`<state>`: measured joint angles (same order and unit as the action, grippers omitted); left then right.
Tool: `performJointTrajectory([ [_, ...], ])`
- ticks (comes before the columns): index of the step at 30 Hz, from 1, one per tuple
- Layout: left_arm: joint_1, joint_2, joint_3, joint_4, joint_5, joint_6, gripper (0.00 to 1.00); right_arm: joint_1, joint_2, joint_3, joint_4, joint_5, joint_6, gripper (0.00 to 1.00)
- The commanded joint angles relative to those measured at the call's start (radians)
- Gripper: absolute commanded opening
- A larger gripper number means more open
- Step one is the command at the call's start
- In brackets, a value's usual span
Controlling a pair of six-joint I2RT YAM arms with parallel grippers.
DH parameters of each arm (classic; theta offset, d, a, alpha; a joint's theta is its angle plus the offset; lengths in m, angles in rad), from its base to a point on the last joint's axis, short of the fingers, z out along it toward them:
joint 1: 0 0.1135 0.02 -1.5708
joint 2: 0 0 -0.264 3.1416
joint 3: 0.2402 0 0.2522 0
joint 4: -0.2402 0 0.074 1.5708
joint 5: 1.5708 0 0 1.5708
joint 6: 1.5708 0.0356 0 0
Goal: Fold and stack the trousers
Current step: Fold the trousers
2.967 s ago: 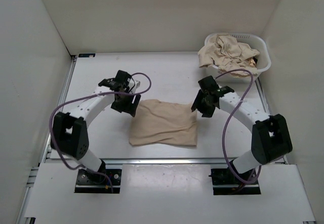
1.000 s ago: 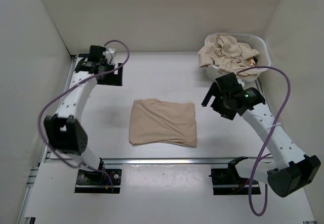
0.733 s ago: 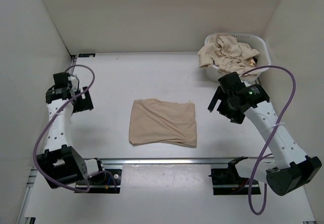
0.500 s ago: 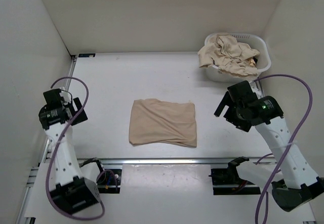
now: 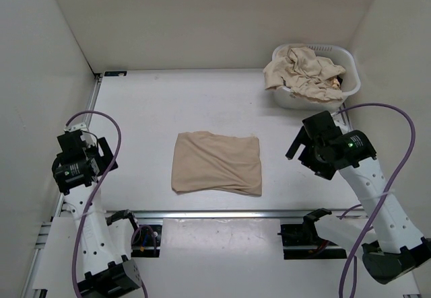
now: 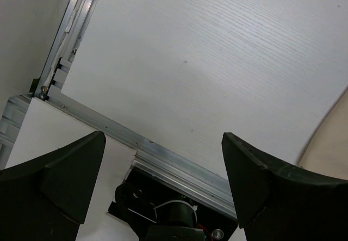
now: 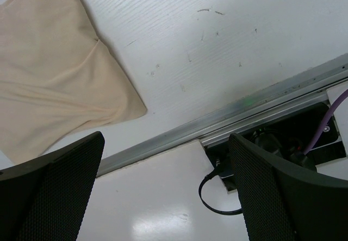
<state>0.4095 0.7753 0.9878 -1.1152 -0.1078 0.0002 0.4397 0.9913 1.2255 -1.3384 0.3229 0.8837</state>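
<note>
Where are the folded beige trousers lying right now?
In the top view, the folded trousers lie flat near the middle of the table, toward its near edge, well apart from the laundry basket in the far right corner.

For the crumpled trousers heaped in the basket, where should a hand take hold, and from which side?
Probably best to pinch a raised ridge of cloth near the top of the crumpled trousers, coming straight down from above. The cloth lies in loose, bunched folds, and the basket walls it in at the sides, so a sideways approach looks blocked. The right hand, open, is the nearer one.
</note>
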Motion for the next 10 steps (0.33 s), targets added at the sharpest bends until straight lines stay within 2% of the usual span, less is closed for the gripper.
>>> performJointTrajectory([
  [1,0.005,-0.022,-0.005,-0.035,0.010,0.000,1.00,-0.002,-0.029,-0.006,-0.061,0.022,0.021,0.99],
  [10,0.005,-0.022,-0.014,-0.035,0.028,0.000,1.00,-0.002,-0.114,-0.046,-0.050,0.062,0.031,0.99],
])
